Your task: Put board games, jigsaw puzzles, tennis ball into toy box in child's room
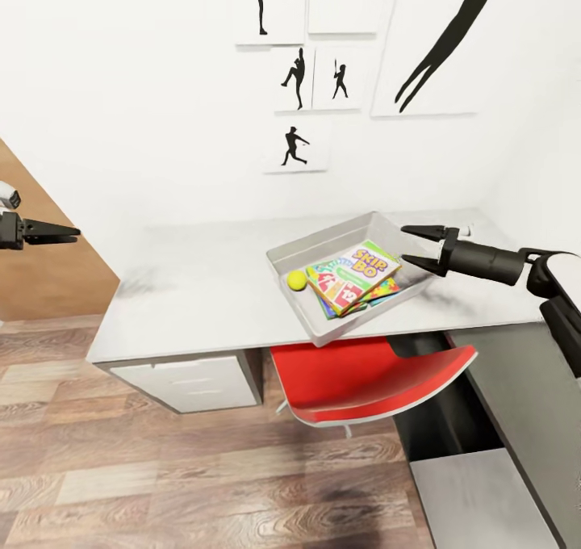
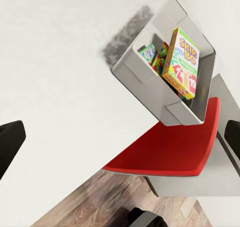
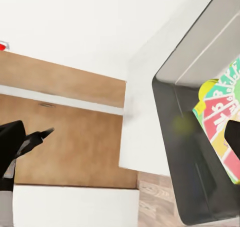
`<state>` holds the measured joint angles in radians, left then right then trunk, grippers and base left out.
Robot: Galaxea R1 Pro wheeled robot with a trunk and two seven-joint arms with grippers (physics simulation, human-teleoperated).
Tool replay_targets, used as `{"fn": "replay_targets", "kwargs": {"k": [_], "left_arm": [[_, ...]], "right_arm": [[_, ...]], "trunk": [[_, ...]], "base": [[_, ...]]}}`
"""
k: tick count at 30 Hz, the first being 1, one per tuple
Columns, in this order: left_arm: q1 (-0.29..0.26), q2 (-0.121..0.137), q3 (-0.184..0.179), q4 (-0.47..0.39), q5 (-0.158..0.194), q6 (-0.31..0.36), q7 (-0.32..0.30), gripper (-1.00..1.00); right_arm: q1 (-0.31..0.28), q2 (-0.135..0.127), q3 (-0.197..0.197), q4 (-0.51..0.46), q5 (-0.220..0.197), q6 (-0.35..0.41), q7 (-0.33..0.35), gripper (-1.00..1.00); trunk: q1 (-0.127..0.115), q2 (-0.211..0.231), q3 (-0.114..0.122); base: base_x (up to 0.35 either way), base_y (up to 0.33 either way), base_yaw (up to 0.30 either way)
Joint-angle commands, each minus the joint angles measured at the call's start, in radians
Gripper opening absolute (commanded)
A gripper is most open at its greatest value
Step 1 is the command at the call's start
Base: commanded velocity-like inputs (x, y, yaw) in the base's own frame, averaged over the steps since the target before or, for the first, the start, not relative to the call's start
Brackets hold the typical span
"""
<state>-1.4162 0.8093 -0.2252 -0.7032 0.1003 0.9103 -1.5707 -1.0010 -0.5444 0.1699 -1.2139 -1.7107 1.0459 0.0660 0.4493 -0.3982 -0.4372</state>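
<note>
Several toys already lie in the toy box [image 1: 323,246], which sits on the desk [image 1: 202,282] towards its front edge, its near corner jutting over that edge above a red chair [image 1: 363,379]. On top of the pile is the Skip-Bo box [image 1: 355,273], tilted against the flat boxes beneath; under its near edge peep the bright corners of what look like the jigsaw puzzles [image 1: 386,293], though how many boxes are stacked there I cannot tell. The tennis ball [image 1: 297,280] rests on the box floor just beside the pile, at the side nearer the desk's middle.

The right claw [image 1: 425,248] hovers just beside the toy box's far-right wall, its fingers spread apart and holding nothing. The left claw [image 1: 71,231] hangs well away past the desk's left end, in front of a brown panel [image 1: 48,266]; its fingers look close together there, while in the left wrist view its dark tips stand wide apart at the picture's edges, so I judge it open and empty.

As for handling, these card boxes should be light and stiff but smooth-faced, best pinched across a thin edge rather than the flat cover. The ball would be light and grippy yet apt to roll, so take it across its middle. The bin itself, rigid and overhanging, could tip if pushed at the rim.
</note>
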Motion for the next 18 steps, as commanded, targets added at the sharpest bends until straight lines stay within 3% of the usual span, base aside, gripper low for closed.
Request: {"fn": "replay_targets", "kwargs": {"k": [1,7,15,18], "left_arm": [[-0.002,0.002,-0.008,0.001,0.009,0.010,0.000,1.00],[-0.001,0.004,-0.009,0.002,0.009,0.010,0.000,1.00],[0.021,0.004,-0.008,0.014,0.009,0.010,0.000,1.00],[0.025,0.005,-0.008,0.014,0.008,0.009,0.000,1.00]], "right_arm": [[0.000,-0.008,0.002,0.002,0.007,0.001,0.026,1.00],[0.019,-0.048,0.002,0.009,0.012,0.001,0.060,1.00],[0.051,-0.052,0.003,-0.004,0.004,0.001,0.065,1.00],[0.111,-0.052,0.003,-0.029,0.006,0.001,0.098,1.00]], "trunk": [[0.001,-0.002,0.000],[0.001,-0.002,0.010],[0.001,-0.002,0.023],[0.001,-0.002,0.028]], "base": [[0.000,0.000,-0.076],[0.000,0.000,-0.077],[0.000,0.000,-0.077],[0.000,0.000,-0.078]]}}
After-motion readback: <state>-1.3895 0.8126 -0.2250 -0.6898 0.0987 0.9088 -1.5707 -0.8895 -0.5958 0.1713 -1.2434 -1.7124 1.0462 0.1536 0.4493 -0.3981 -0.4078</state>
